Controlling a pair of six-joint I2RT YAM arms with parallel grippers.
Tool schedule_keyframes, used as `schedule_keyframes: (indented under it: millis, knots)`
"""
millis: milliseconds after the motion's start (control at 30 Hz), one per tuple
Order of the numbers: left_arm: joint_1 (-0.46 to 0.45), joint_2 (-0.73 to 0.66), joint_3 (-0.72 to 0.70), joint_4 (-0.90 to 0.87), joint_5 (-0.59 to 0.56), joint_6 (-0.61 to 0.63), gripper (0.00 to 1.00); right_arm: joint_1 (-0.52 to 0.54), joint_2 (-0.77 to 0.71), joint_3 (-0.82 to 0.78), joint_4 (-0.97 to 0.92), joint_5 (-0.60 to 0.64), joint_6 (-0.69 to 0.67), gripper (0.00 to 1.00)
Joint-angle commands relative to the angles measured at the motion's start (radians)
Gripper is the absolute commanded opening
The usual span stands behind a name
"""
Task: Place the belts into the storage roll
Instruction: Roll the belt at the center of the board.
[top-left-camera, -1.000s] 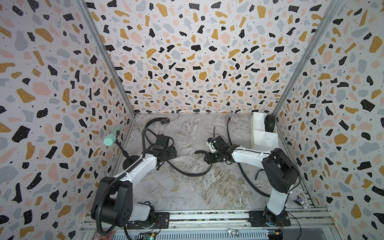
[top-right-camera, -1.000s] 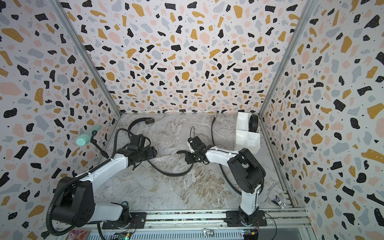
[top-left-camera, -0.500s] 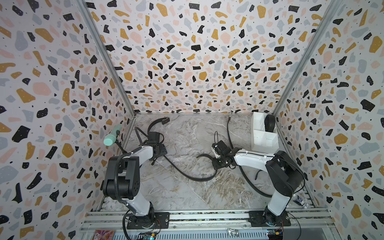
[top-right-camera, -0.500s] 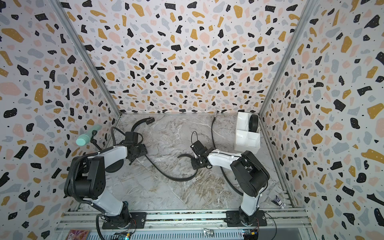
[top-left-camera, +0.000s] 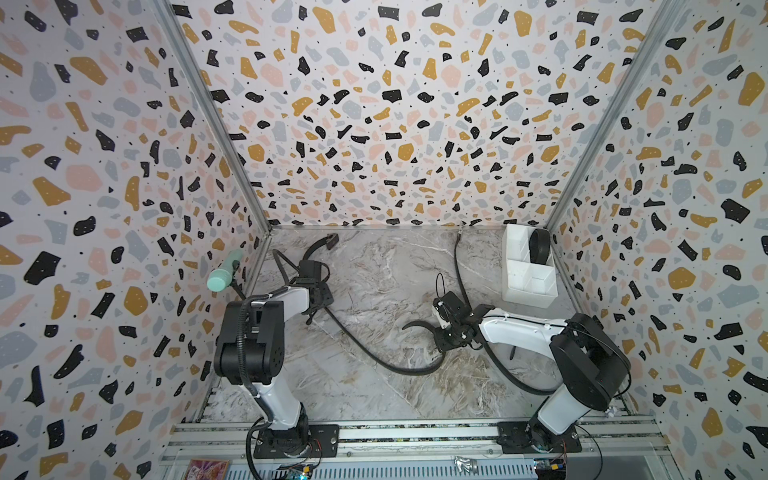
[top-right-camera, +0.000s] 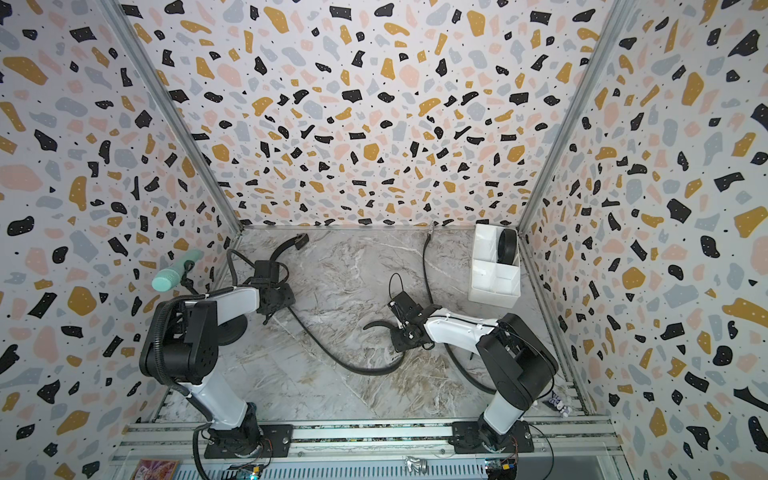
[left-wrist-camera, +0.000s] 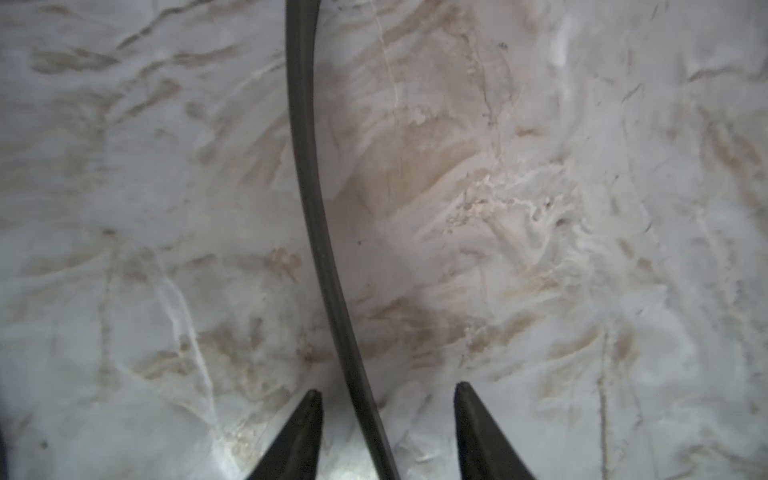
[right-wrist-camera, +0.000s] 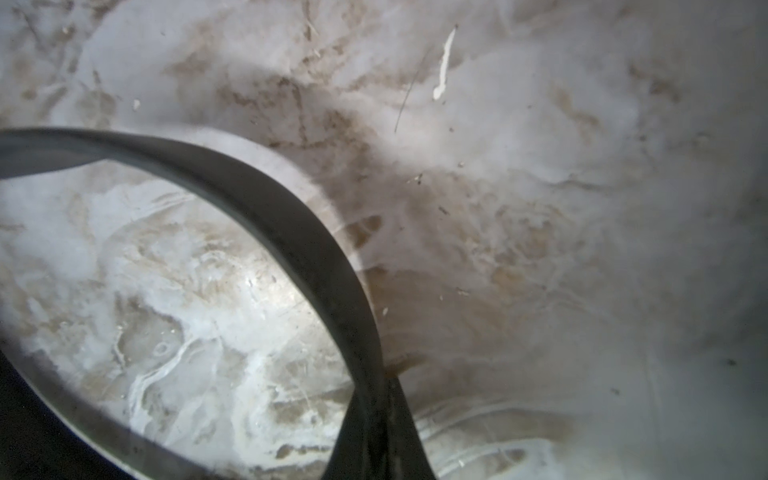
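A wide black belt (top-left-camera: 374, 357) (top-right-camera: 332, 357) runs from its black buckle (top-left-camera: 329, 241) at the back left, across the marble floor, to the middle. My left gripper (top-left-camera: 322, 305) (left-wrist-camera: 386, 392) stands over it, open, with the strap (left-wrist-camera: 316, 208) between the fingers and touching neither. My right gripper (top-left-camera: 436, 334) (right-wrist-camera: 378, 386) is shut on the same belt (right-wrist-camera: 291, 216) near its free end, which curls up to the left. A thin belt (top-left-camera: 459, 266) lies from the back wall down past the right arm. The white storage roll (top-left-camera: 519, 286) at the back right holds a coiled belt (top-left-camera: 538, 245).
A mint-green cylinder (top-left-camera: 224, 274) on a black stand leans at the left wall. Patterned walls close in the left, back and right sides. The arms' metal base rail (top-left-camera: 415, 436) runs along the front edge.
My right gripper has shut on the belt and moved slightly toward the front. The left arm has swung its elbow up and back, and its jaws have narrowed around the strap.
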Motion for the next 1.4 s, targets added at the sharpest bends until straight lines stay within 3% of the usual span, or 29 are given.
schedule_keyframes:
  millis: [0,167,367,533,667,900,1033,1200,1367]
  knots:
    - [-0.028,0.006,-0.013,0.033,0.036,-0.012,0.19,0.004,-0.044,-0.008,-0.026,-0.012,-0.002,0.07]
    - [-0.134,0.074,0.059,0.039,0.086,0.044,0.00,0.026,-0.048,-0.029,0.016,-0.054,-0.043,0.07]
    - [-0.270,0.189,0.244,-0.004,0.186,0.163,0.00,0.104,0.040,0.011,0.041,-0.103,-0.113,0.06]
    - [-0.357,0.245,0.352,-0.099,0.260,0.238,0.00,0.216,0.188,0.148,0.019,-0.113,-0.203,0.04]
    - [-0.386,0.210,0.295,-0.143,0.297,0.252,0.00,0.273,0.269,0.244,0.019,-0.133,-0.231,0.04]
    - [-0.426,0.064,0.035,-0.126,0.332,0.235,0.00,0.321,0.303,0.287,0.018,-0.163,-0.241,0.07]
    - [-0.433,0.046,-0.006,-0.107,0.300,0.229,0.00,0.315,0.265,0.269,0.009,-0.163,-0.241,0.25]
    - [-0.433,-0.011,0.036,-0.116,0.260,0.209,0.29,0.222,0.152,0.255,-0.034,-0.220,-0.236,0.46]
    - [-0.433,-0.136,0.033,-0.178,0.165,0.192,0.52,0.090,0.086,0.275,-0.073,-0.330,-0.233,0.58]
